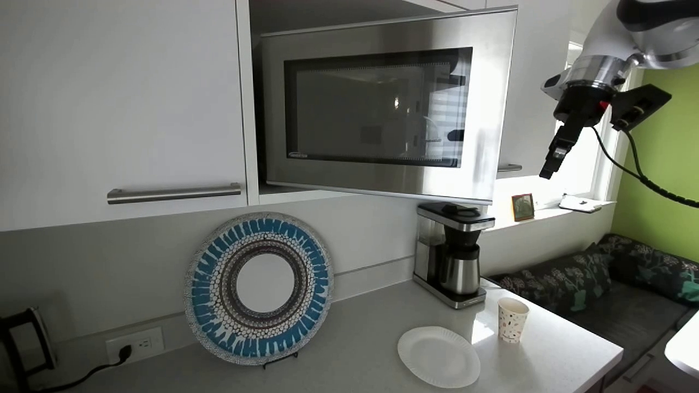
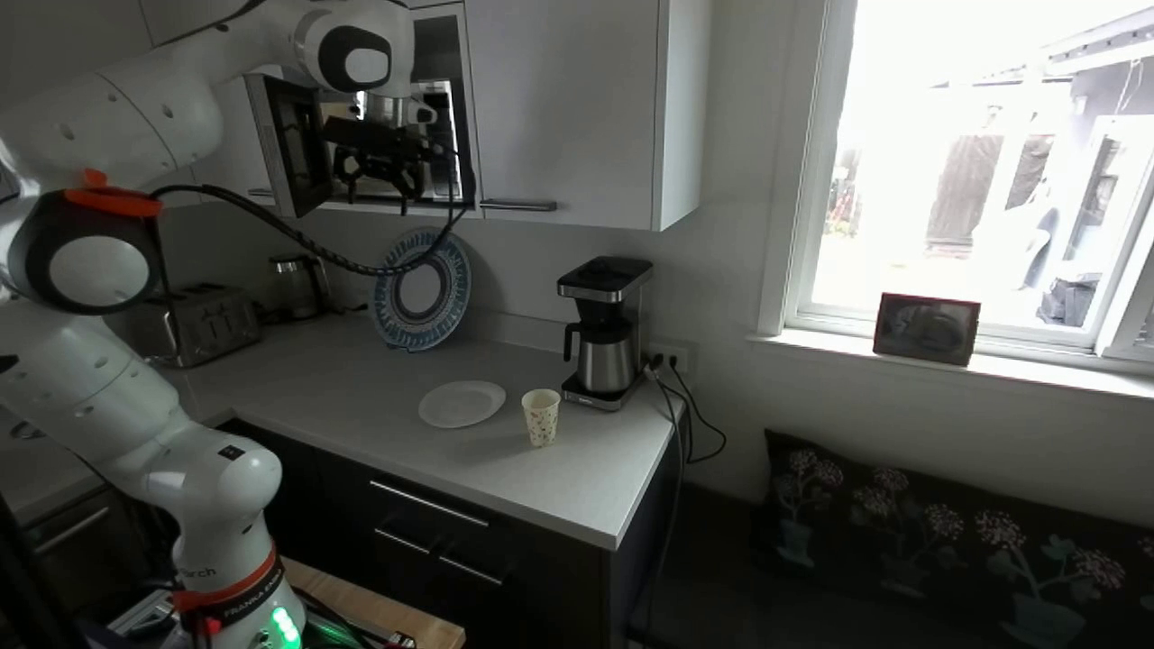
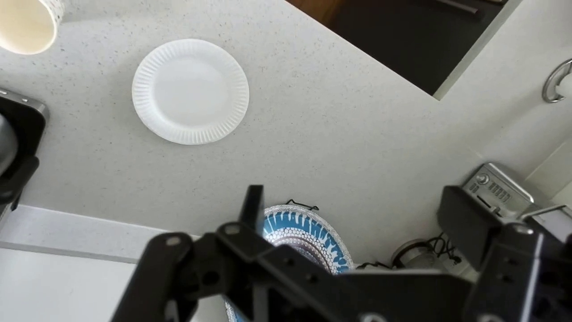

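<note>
Black gripper (image 3: 353, 197), jaws spread wide, nothing between them, hanging up high with the bench (image 1: 371, 322) below it in the wrist view. Nearest thing looks to be the microwave door (image 1: 382, 109), swung out from its cupboard (image 1: 248, 109). No contact: there's a gap between them in an exterior view.

My guess on handling: stiff all over, some weight, but the hinge side should carry most of it, so probably an easy swing. The steel looks slick, and the glass (image 1: 349, 117) is the bit I'd worry about. Can't see a handle, so I'd go for the free edge (image 1: 503, 106), roughly mid-height, gripping across its thickness.

Further out: blue disc (image 1: 258, 287) propped near the bench's back edge, paper plate (image 1: 438, 357) flat about midway between front and back edges, cup (image 1: 513, 321) near it toward the end edge, coffee maker (image 1: 450, 256) at the back corner.
</note>
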### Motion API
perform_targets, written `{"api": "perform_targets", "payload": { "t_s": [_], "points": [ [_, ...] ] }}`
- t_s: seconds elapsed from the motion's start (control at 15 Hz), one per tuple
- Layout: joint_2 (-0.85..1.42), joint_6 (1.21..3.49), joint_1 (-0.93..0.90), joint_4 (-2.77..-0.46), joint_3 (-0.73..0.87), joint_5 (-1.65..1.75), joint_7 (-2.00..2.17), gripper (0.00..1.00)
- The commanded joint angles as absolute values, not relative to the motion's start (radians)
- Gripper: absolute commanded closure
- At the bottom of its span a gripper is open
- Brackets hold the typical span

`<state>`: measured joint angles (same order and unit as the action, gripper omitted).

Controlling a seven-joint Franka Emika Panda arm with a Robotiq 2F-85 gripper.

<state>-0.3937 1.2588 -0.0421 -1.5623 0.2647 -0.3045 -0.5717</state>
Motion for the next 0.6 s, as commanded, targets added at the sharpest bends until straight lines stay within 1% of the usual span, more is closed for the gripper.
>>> {"api": "perform_targets", "payload": {
  "t_s": [0.0,0.53],
  "points": [
    [-0.384,1.303,-0.004,-1.643,0.268,-0.273,-0.63,0.0],
    [-0.367,1.323,0.054,-1.78,0.266,-0.196,-0.692,0.0]
  ]
}}
